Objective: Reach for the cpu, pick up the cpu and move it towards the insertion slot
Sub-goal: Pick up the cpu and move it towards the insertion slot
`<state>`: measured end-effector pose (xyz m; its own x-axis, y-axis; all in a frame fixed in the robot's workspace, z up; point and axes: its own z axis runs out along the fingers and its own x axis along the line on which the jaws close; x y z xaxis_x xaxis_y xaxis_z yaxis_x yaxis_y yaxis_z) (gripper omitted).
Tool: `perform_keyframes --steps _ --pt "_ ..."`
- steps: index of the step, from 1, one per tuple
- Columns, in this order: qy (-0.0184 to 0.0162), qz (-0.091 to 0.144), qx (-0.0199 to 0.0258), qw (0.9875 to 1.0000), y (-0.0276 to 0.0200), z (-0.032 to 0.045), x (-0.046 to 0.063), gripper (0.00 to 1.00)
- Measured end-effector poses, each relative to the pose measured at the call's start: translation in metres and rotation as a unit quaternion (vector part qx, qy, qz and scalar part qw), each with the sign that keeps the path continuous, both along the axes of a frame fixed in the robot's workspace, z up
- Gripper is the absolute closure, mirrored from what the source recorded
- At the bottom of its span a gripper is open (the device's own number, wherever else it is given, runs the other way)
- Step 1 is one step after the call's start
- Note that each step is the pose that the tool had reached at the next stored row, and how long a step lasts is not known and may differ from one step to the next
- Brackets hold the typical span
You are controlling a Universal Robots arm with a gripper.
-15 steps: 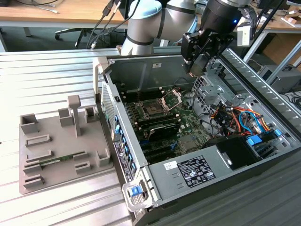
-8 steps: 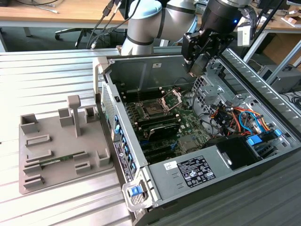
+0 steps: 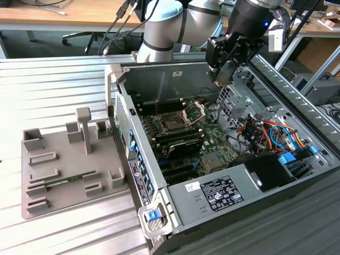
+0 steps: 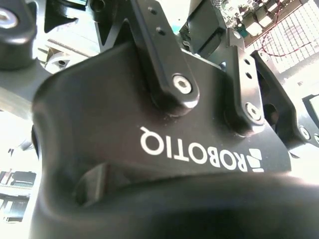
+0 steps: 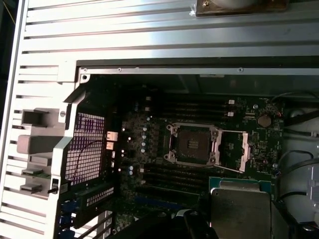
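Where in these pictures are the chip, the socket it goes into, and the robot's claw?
chip (image 5: pixel 240 201): first wrist view, on its silvery top.
socket (image 5: pixel 191 144): first wrist view, on its dark centre.
claw (image 3: pixel 222 78): exterior view, at its tip above the open computer case.

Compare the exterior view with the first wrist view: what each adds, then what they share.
Exterior view: the arm with its gripper above the open computer case, plus orange and blue cables. First wrist view: the cpu, carried close to the camera. Both: the insertion slot, its frame open, and the grey tray.
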<state>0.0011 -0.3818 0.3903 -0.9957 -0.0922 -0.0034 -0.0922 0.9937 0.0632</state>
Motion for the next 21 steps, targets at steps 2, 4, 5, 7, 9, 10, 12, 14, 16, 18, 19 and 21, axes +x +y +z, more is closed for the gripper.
perform_keyframes --steps 2,4,5,7,9,10,12,14,16,18,19,21 --pt "0.0 0.0 0.0 1.0 0.0009 -0.0004 0.0014 0.46" --pt "0.0 0.0 0.0 1.0 0.0014 -0.0006 0.0023 0.46" --pt "0.0 0.0 0.0 1.0 0.0016 -0.0008 0.0027 0.46" --pt "0.0 0.0 0.0 1.0 0.0021 -0.001 0.0034 0.46" --pt "0.0 0.0 0.0 1.0 0.0026 -0.0012 0.0043 0.46" --pt "0.0 0.0 0.0 1.0 0.0029 -0.0014 0.0048 0.46" --pt "0.0 0.0 0.0 1.0 0.0033 -0.0017 0.0057 0.46" --pt "0.0 0.0 0.0 1.0 0.0038 -0.002 0.0066 0.46" --pt "0.0 0.0 0.0 1.0 0.0041 -0.0025 0.0075 0.46" --pt "0.0 0.0 0.0 1.0 0.0043 -0.0029 0.0082 0.46" --pt "0.0 0.0 0.0001 1.0 0.0045 -0.0033 0.0087 0.46" --pt "0.0 0.0 0.0001 1.0 0.0052 -0.0044 0.009 0.46"
